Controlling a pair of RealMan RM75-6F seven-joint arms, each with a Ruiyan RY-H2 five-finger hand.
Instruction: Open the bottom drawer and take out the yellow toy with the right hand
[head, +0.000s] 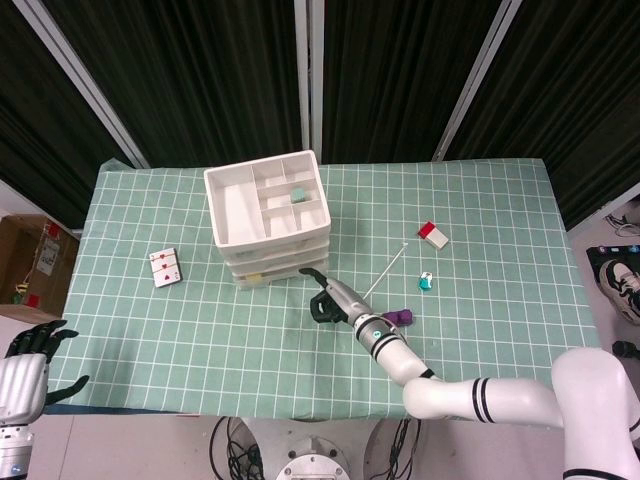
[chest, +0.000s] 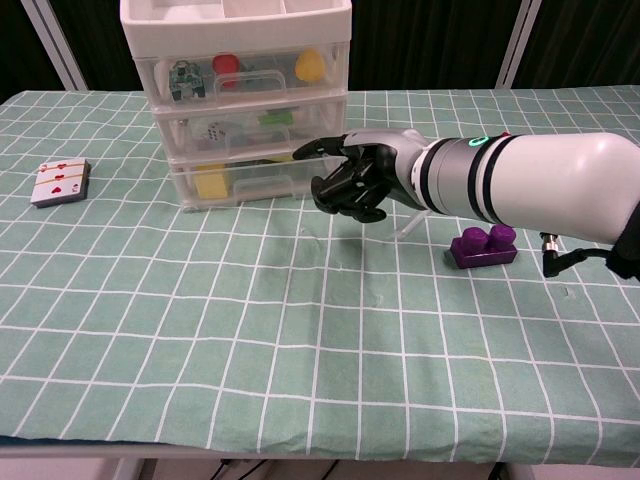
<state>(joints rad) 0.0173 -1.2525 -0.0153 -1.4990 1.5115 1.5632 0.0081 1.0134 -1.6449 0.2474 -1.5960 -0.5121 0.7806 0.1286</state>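
right hand empty, fingers curled, just beside slightly open bottom drawer front

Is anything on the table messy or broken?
Nothing looks broken or spilled. The drawer unit stands straight with its bottom drawer slightly open, and the yellow toy is inside. The playing cards, purple block and white stick just lie loose on the cloth.
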